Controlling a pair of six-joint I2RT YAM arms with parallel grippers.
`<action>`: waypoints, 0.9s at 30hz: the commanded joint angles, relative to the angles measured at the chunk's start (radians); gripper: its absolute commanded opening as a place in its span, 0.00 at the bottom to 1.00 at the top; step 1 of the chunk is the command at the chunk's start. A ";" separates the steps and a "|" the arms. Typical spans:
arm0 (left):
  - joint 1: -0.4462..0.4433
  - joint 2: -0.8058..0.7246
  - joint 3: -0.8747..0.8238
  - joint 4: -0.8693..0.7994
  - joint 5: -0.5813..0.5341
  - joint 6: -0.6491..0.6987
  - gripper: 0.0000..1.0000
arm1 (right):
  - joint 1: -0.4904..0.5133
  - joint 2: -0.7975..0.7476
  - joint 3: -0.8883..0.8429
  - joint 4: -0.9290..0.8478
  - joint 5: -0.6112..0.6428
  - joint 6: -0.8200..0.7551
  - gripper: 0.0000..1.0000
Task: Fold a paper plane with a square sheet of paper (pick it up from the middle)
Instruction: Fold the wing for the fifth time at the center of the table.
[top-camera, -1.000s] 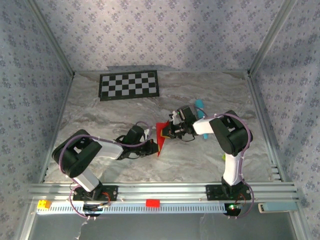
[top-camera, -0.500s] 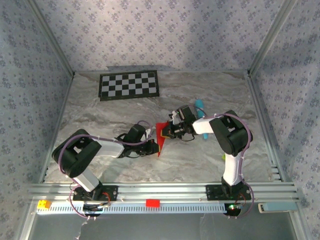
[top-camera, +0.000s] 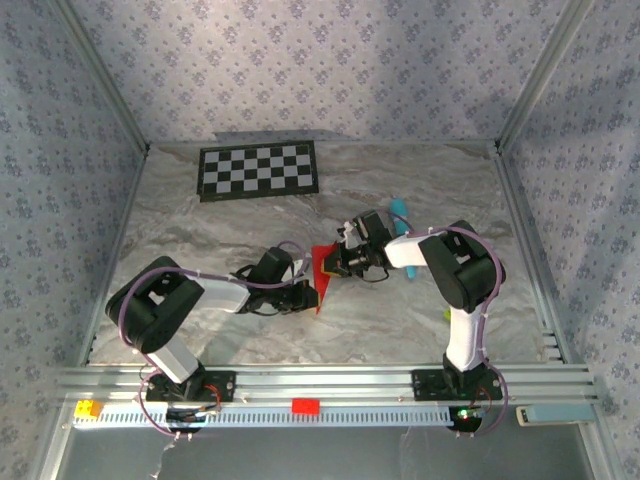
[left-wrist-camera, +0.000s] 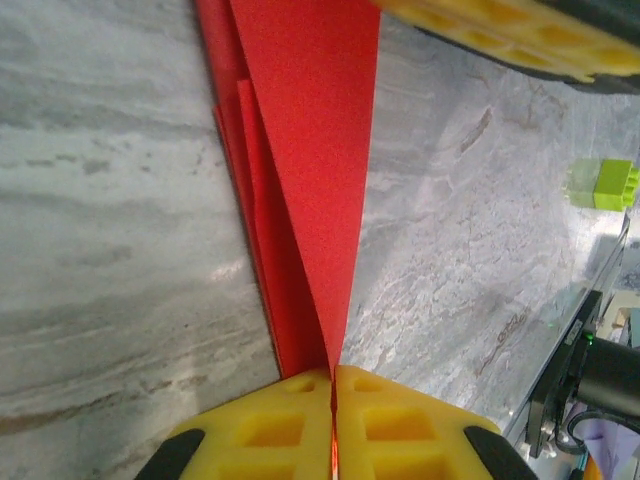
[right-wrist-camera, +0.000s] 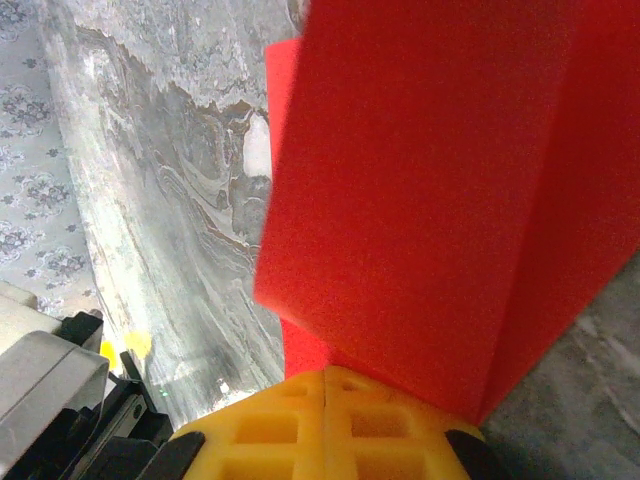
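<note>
The red paper plane (top-camera: 322, 272) sits mid-table, over the grey marbled table (top-camera: 200, 225). Its long axis runs 12 to 6 o'clock, with the point toward 6. The left fingers (left-wrist-camera: 270, 428) are closed on that tip, and the right fingers (right-wrist-camera: 262, 432) are closed on the wide end. A checkerboard (top-camera: 260, 171) lies at 11 o'clock below floral-papered walls (top-camera: 320, 70).

Centre blocked: left arm (top-camera: 190, 300) and right arm (top-camera: 462, 270) meet at the folded bright red paper (top-camera: 322, 265). Grey marble tabletop (top-camera: 440, 190) lies open far right and near centre. Flat black-and-white checkerboard (top-camera: 259, 171) occupies far left.
</note>
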 joint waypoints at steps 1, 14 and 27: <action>-0.011 0.008 -0.011 -0.148 0.056 0.026 0.11 | 0.000 0.048 -0.019 -0.113 0.122 -0.017 0.02; -0.009 0.012 -0.020 -0.172 0.062 0.036 0.09 | 0.005 0.049 -0.015 -0.122 0.132 -0.014 0.02; -0.010 0.010 -0.022 -0.198 0.075 0.055 0.06 | 0.008 0.050 -0.008 -0.130 0.138 -0.017 0.02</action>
